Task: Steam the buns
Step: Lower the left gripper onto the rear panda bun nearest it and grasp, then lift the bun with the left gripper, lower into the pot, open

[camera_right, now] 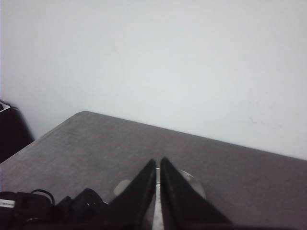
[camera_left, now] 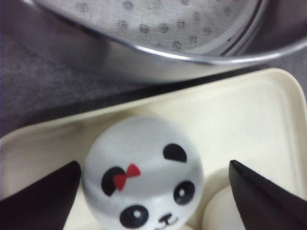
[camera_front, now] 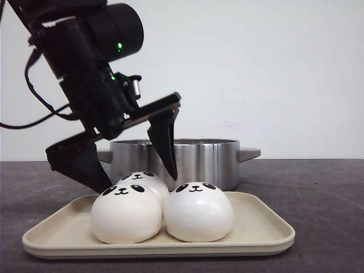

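Note:
Three white panda-faced buns sit on a cream tray (camera_front: 261,230): one at the front left (camera_front: 126,213), one at the front right (camera_front: 198,210), and one behind them (camera_front: 149,177). My left gripper (camera_front: 139,181) is open and straddles the rear bun, one black finger on each side. In the left wrist view that bun (camera_left: 144,172) wears a red bow and lies between the open fingers of the left gripper (camera_left: 154,165), with gaps on both sides. My right gripper (camera_right: 158,165) is shut with nothing in it, above the dark table.
A steel steamer pot (camera_front: 199,156) with side handles stands just behind the tray. Its perforated insert (camera_left: 158,19) shows in the left wrist view. The edge of a neighbouring bun (camera_left: 218,211) lies close to one left finger. A white wall rises behind the table.

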Robot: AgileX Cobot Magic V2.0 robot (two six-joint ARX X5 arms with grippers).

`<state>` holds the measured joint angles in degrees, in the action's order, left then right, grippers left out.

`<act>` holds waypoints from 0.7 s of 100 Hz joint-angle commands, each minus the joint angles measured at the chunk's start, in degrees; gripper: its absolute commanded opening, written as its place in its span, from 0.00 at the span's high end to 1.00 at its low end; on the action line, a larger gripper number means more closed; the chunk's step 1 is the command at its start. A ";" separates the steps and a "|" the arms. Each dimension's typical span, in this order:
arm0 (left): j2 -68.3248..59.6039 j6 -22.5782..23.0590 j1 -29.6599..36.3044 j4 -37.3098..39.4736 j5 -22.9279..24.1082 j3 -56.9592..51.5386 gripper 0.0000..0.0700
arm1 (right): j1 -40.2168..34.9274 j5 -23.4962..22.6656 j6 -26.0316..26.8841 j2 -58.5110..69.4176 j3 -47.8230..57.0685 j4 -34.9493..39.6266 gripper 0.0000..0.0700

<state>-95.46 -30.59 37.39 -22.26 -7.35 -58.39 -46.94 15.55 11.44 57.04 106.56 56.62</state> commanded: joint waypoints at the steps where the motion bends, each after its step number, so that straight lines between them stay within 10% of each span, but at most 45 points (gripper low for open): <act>1: -1.77 -0.94 0.52 0.39 0.31 -1.22 0.18 | -0.61 0.61 1.68 0.50 1.11 0.13 0.99; 26: -3.50 -1.01 0.52 -0.68 0.31 -1.22 0.55 | -0.61 3.17 2.08 0.48 1.11 3.08 0.99; 37: -3.48 -0.98 0.55 -0.63 -0.37 -1.22 1.00 | -0.61 4.07 2.05 0.52 1.11 3.50 0.99; 70: 4.87 -0.31 2.78 0.70 -4.90 -1.36 0.99 | -0.61 4.04 2.01 0.55 1.11 3.63 0.99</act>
<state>-94.13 -31.27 38.68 -23.29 -11.90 -58.74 -46.94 19.38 12.91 57.08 106.56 60.66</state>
